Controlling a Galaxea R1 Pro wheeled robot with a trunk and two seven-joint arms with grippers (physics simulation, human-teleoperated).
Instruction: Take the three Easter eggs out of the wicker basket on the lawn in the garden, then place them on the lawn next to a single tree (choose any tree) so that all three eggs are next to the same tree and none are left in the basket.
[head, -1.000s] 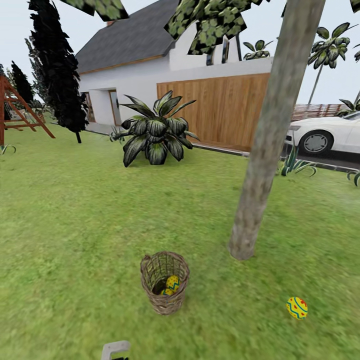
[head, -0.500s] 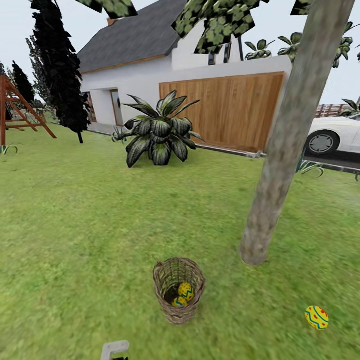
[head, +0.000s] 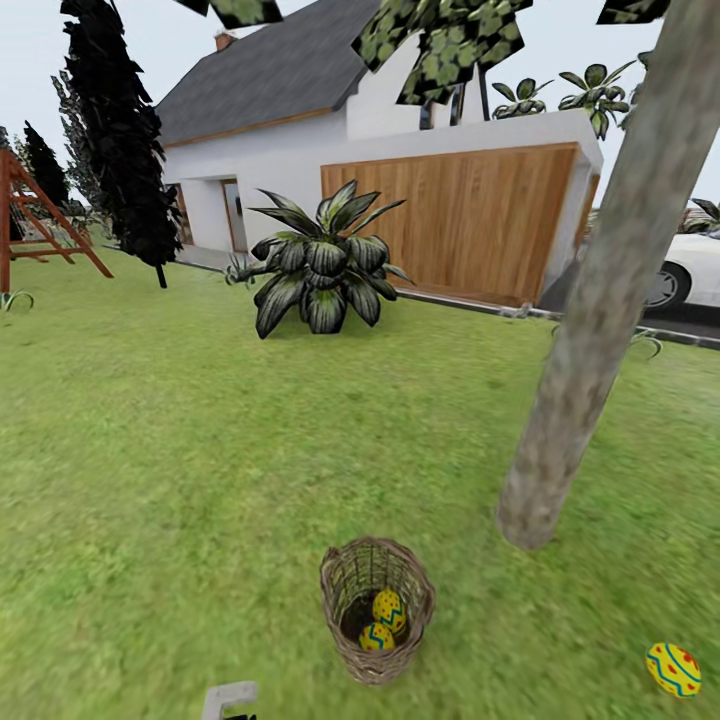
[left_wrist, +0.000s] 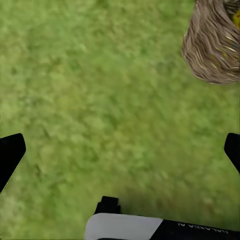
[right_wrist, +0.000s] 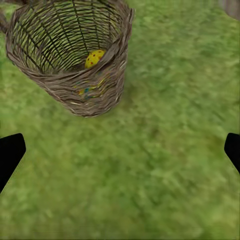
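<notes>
Head view shows me the basket (head: 377, 622) standing upright on the lawn (head: 180, 450), low and a little right of center, with two eggs (head: 388, 608) inside, touching each other. A third egg (head: 673, 668) lies on the grass well to the right, apart from the basket and near the foot of the tree (head: 590, 330), whose pale trunk leans up toward the right. Behind it I see a spiky plant (head: 318, 265), a house (head: 300, 130) with a wooden wall, a dark conifer (head: 120, 130) and a white car (head: 690, 270). From the left wrist, the left gripper (left_wrist: 120, 150) hangs over bare grass with its fingers (left_wrist: 10, 157) spread wide, the basket off to one side. The right gripper (right_wrist: 120, 150) is likewise spread wide and holding nothing (only its fingertips (right_wrist: 10, 155) show), with the basket just ahead and one egg visible through the weave.
</notes>
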